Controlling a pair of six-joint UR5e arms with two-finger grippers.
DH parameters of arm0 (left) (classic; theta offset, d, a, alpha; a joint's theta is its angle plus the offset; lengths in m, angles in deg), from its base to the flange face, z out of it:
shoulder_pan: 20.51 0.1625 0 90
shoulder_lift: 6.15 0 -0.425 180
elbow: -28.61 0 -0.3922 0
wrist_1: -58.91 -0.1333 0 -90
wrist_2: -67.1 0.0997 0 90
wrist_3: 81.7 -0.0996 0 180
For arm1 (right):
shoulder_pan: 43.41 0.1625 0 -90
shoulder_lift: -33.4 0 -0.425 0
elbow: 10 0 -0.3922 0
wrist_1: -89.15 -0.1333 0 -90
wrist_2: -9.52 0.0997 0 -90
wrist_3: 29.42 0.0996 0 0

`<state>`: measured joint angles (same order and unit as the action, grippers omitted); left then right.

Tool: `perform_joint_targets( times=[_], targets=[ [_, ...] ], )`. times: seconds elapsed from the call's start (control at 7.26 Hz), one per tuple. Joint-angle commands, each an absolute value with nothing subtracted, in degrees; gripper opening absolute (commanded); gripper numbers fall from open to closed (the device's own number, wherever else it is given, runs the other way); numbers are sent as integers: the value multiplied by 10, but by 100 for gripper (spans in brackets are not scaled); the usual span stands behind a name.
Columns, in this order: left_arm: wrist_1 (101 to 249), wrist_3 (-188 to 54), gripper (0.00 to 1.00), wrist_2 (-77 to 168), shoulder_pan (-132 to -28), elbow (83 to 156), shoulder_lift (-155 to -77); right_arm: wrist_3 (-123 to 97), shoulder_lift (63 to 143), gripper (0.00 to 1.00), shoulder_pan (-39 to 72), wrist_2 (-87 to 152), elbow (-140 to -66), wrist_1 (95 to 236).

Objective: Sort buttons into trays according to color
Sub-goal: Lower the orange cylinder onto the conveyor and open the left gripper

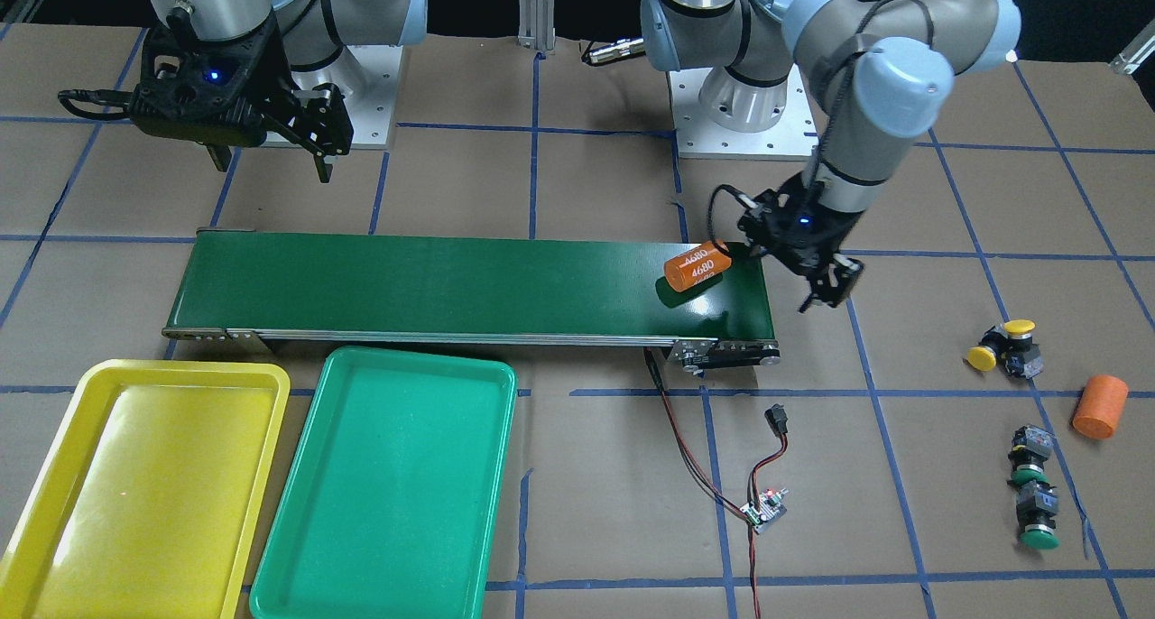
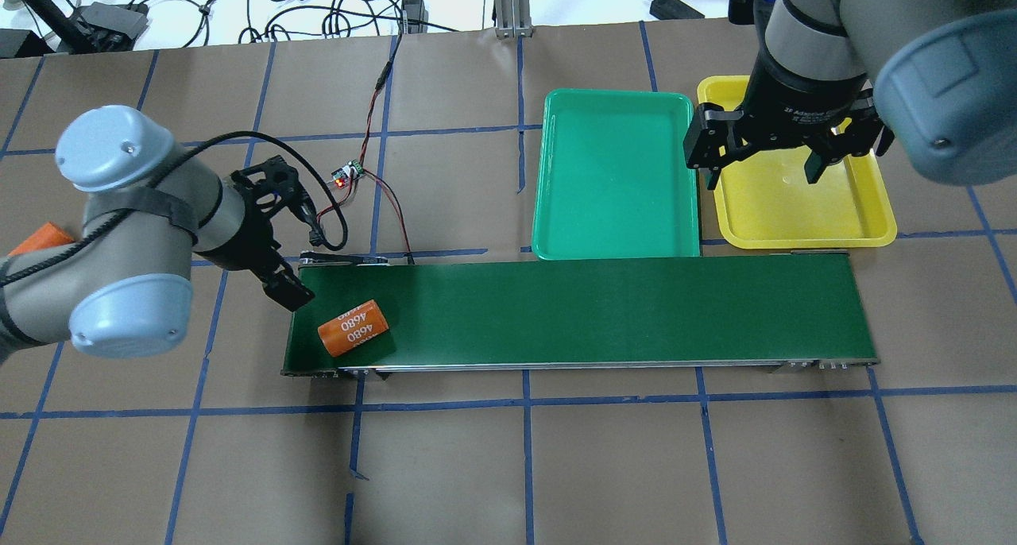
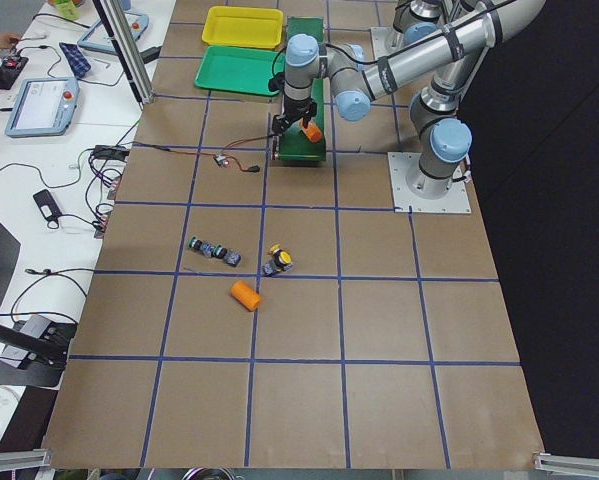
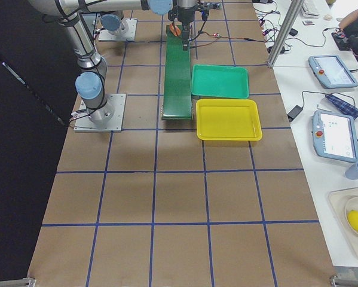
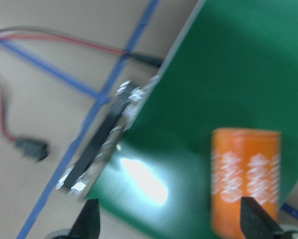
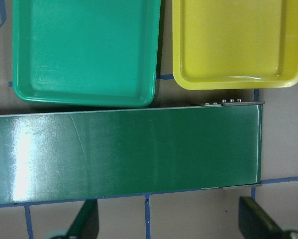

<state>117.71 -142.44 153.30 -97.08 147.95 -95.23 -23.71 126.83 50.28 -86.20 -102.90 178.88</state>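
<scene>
Two yellow-capped buttons (image 1: 1020,330) (image 1: 982,357) and two green-capped buttons (image 1: 1029,473) (image 1: 1039,534) lie on the brown table, far from the trays. The yellow tray (image 1: 135,493) and the green tray (image 1: 388,484) stand side by side and hold nothing. My left gripper (image 1: 826,290) is open and empty. It hangs at the conveyor's end beside the orange "4680" cylinder (image 5: 246,179). My right gripper (image 2: 763,175) is open and empty. It is held high over the empty half of the conveyor, next to the green tray (image 2: 620,172).
The long dark green conveyor belt (image 1: 451,285) runs between the arms and the trays, with the orange "4680" cylinder (image 1: 695,265) on its end. A second orange cylinder (image 1: 1099,406) lies near the buttons. A small circuit board (image 1: 765,509) with red-black wires lies by the belt.
</scene>
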Motion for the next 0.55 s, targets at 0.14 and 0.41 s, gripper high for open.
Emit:
perform_joint_targets(
  times=[0.14, 0.41],
  targets=[
    [1203, -1361, 100, 1537, -789, 1370, -1041, -237, 1268, 100, 503, -862, -1029, 1789],
    [1203, -1266, 100, 1554, -732, 1292, -1130, -237, 1268, 100, 503, -862, -1029, 1789]
  ],
)
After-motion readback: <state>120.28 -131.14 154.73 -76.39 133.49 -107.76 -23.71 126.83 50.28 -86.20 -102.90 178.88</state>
